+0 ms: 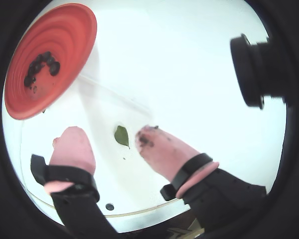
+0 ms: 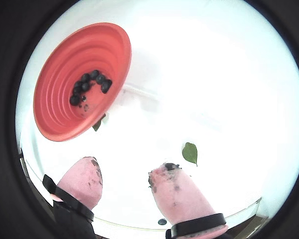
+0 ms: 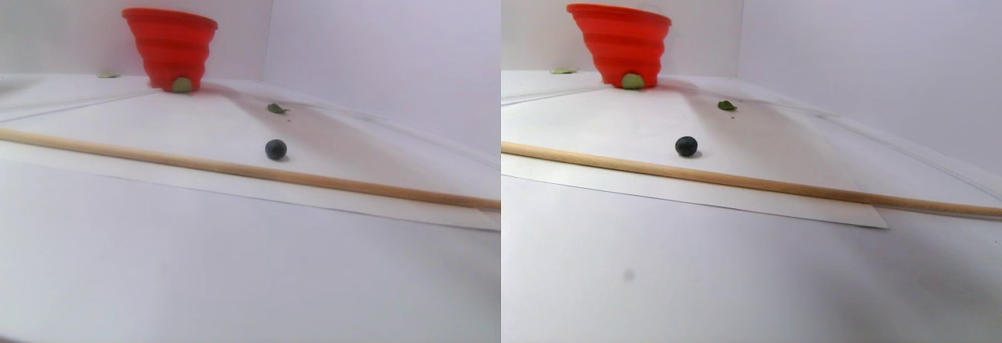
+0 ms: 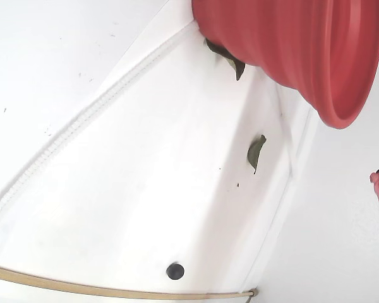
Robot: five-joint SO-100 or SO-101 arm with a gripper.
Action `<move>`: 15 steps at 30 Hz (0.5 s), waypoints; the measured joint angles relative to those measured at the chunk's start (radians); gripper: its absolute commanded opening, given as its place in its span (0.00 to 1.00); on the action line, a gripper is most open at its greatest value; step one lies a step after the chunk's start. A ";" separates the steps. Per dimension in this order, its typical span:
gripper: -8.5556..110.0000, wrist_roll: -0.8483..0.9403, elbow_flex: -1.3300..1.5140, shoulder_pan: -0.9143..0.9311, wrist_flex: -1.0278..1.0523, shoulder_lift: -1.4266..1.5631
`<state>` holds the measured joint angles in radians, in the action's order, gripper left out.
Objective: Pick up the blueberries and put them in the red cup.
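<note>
Pincer [image 2: 123,179] agape above leaf [image 2: 190,153], wooden rod [image 3: 235,169].

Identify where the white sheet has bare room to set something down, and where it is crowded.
Bare: between the green leaf and the wooden rod, apart from one blueberry. Crowded: around the red cup, with a leaf at its base.

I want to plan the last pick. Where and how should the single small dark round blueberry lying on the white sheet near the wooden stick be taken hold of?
Grip the small dark round blueberry across its widest middle, coming straight down from above. It is a ball resting free on the flat white sheet, so it has no handle or edge and may roll if pushed sideways. Set the open pink-tipped gripper with its jaws in line with the thin wooden stick, which lies close beside the berry.
</note>
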<state>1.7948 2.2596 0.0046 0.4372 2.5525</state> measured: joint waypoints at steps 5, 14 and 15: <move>0.22 -0.017 0.000 0.051 0.052 0.018; 0.22 -0.049 0.014 0.138 0.184 0.057; 0.22 -0.052 0.017 0.146 0.199 0.061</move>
<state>1.7426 2.2764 0.1503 0.6366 2.6139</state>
